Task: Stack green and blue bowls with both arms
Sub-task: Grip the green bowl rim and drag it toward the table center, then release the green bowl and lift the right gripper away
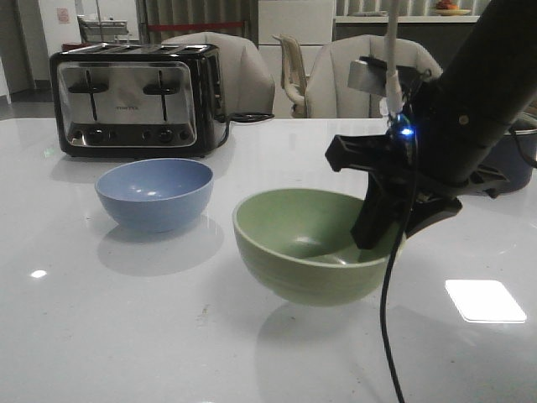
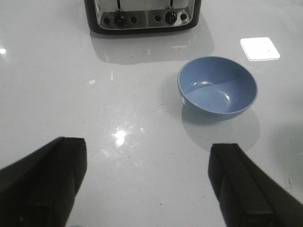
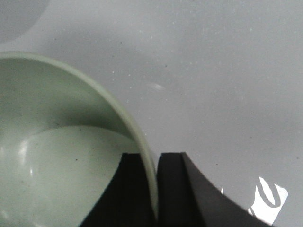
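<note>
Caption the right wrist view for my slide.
Right pincer clamped on the green bowl rim, one finger inside, one outside.

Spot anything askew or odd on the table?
The green bowl is tipped and lifted off the table, its rim pinched by the right hand. The blue bowl sits level. No spills.

Matte green bowl (image 1: 310, 248) and blue bowl (image 1: 154, 193); glossy white table (image 1: 126, 336); chrome-faced toaster (image 1: 134, 101).

Right gripper (image 1: 379, 238) clamps green bowl (image 1: 312, 244) rim, bowl raised off table (image 1: 126, 336); blue bowl (image 1: 154, 193) rests apart, before toaster (image 1: 134, 99).
</note>
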Controlling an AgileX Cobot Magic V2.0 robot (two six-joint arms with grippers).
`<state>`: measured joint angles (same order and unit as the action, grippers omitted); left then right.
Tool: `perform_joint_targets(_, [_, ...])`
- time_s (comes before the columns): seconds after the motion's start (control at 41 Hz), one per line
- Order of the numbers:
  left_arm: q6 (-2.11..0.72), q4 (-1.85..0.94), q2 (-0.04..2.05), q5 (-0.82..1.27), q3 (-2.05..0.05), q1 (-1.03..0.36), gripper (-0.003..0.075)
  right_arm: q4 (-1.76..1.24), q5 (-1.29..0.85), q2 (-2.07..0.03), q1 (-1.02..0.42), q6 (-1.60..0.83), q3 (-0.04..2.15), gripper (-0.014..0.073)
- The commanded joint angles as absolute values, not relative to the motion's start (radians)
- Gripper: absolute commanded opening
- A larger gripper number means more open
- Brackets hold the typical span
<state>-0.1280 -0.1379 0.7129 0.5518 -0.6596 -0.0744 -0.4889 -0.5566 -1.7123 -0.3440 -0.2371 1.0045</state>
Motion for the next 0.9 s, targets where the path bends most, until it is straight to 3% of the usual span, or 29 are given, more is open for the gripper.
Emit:
perform_joint_targets(0.0, [-0.123, -0.151, 0.717, 0.479, -0.689, -0.075, 0.0585, -0.511, -0.509, -1.687, -0.347, -0.252, 1.021, 0.0055])
perform_joint_targets(0.146, [-0.123, -0.151, 0.717, 0.479, -0.689, -0.075, 0.0585, -0.486, -0.512, -1.716, -0.347, -0.252, 1.021, 0.0074])
perform_joint_targets(0.39, [-0.123, -0.151, 0.717, 0.479, -0.689, -0.075, 0.0585, -0.456, -0.517, -1.720, -0.347, -0.252, 1.020, 0.0365])
perform_joint_targets(0.463, [-0.123, -0.151, 0.717, 0.479, -0.689, -0.075, 0.0585, -0.449, -0.508, -1.698, -0.347, -0.252, 1.020, 0.0414])
perform_joint_targets(0.878, [-0.123, -0.151, 0.717, 0.480, -0.689, -0.075, 0.0585, -0.427, -0.594, -1.252, -0.347, -0.363, 1.000, 0.0410])
